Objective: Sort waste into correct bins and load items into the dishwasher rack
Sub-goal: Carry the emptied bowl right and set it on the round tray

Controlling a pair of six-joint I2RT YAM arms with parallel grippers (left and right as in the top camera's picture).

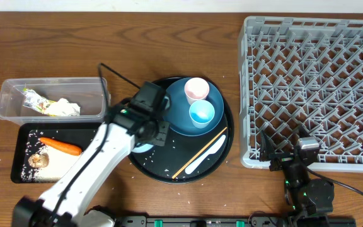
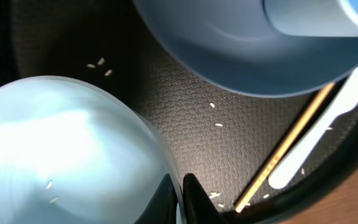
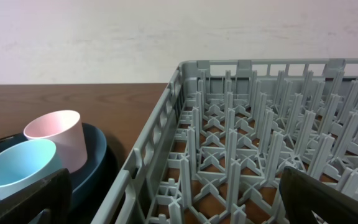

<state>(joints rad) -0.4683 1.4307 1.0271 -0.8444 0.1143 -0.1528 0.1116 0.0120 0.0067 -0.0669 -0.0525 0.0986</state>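
On the pebbled black tray (image 2: 229, 162), left claw (image 2: 180, 202) pinches the glossy round bowl (image 2: 61, 143); right claw (image 3: 179, 190) gapes wide

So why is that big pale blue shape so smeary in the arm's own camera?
Left wrist view: the bowl sits too near the lens and blurs, while the rice grains on the tray behind are crisp. Right wrist view: the rack is sharp. Overhead view: even light, no glare.
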